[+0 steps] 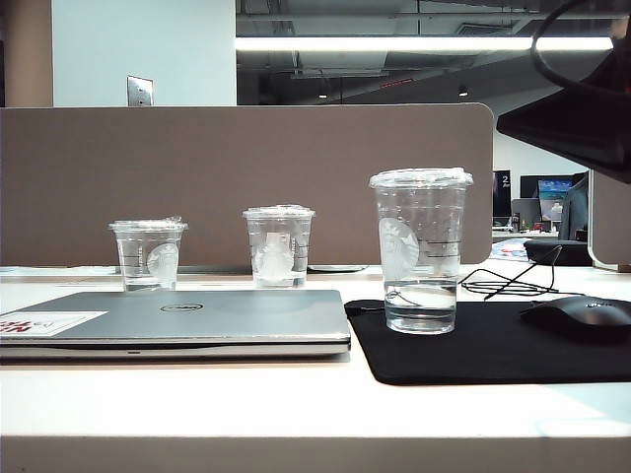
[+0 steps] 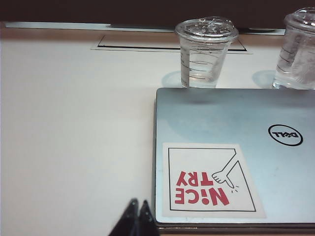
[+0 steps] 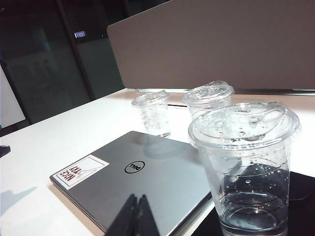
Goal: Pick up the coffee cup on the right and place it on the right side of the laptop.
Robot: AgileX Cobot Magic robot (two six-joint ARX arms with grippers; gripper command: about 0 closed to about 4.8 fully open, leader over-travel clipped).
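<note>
Coffee cup [image 1: 421, 251]: tallest of three clear lidded cups, upright on the black mouse pad [image 1: 473, 360], just right of the laptop [image 1: 177, 320], a little water at the bottom, droplets on the flat lid.
Laptop: closed, silver-grey, flat on the table [image 1: 296, 414] toward the left front edge, sticker [image 2: 209, 181] at its front left corner.
Shorter cups: two, [image 1: 149, 254] and [image 1: 279, 246], standing behind the laptop near the table's back edge; not the target.
Mouse [image 1: 582, 317]: black, on the pad's right part, close to the cup's right side.
Right gripper [image 3: 134, 216]: fingers clenched together, tips hovering to the right of the coffee cup, holding nothing.
Left gripper [image 2: 135, 216]: fingers pressed shut, empty, parked above bare table at the laptop's front left corner.
Step in hand: withdrawal of the empty right gripper, coffee cup left standing.
Doing it well: keep the fingers shut, draw back clear of the cup and its lid, leave it upright to keep the water still.
Risks: knocking the cup with shut fingers, clipping the mouse.
</note>
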